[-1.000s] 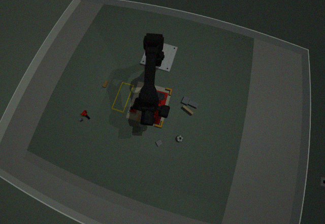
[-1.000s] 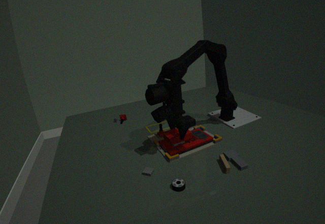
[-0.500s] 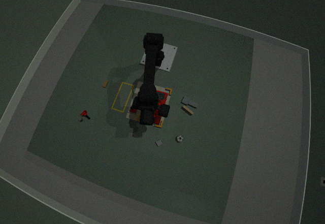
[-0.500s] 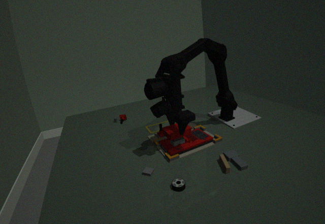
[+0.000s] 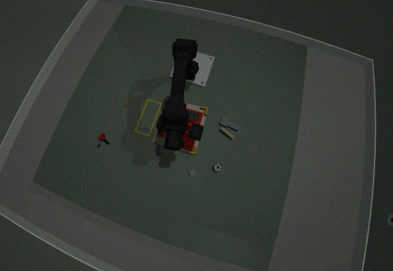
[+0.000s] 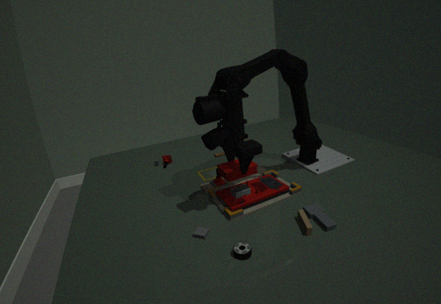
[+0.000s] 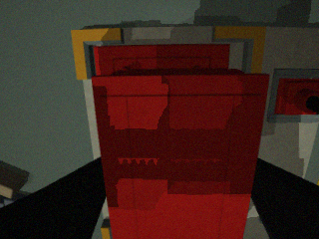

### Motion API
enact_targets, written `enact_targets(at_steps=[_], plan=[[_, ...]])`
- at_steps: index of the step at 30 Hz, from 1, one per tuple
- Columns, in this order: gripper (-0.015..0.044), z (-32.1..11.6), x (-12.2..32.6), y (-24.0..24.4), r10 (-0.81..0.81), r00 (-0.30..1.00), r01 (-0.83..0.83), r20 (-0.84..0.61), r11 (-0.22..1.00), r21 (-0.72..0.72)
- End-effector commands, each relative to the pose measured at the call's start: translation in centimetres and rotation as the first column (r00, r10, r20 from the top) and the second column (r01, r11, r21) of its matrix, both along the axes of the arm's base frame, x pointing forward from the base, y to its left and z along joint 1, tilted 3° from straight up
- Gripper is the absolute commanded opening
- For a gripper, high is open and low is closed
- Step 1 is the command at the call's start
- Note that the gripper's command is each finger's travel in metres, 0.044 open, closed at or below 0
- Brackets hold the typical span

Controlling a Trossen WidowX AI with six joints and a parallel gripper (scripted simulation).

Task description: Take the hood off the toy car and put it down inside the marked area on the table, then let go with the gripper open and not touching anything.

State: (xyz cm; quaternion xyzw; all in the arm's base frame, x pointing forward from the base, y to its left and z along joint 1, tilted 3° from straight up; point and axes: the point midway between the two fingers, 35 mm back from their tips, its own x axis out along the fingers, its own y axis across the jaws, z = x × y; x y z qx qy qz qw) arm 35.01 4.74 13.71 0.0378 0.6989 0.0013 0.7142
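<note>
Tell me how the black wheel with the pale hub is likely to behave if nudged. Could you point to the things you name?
The wheel (image 5: pixel 214 169) (image 6: pixel 242 255) lies flat on its side, so a gentle push would probably slide it rather than roll it. Being low and broad, it seems unlikely to tip. Stood up on its round rim, it could well roll away.
</note>
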Motion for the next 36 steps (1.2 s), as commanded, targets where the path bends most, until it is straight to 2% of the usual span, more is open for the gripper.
enact_targets(at_steps=[1, 36], plan=[[0.0, -0.1, 0.0, -1.7, -0.002, 1.0, 0.002, 0.002, 1.0, -0.001], [0.0, -0.3, -2.7, -15.2, 0.001, 1.0, -0.001, 0.003, 1.0, -0.014]])
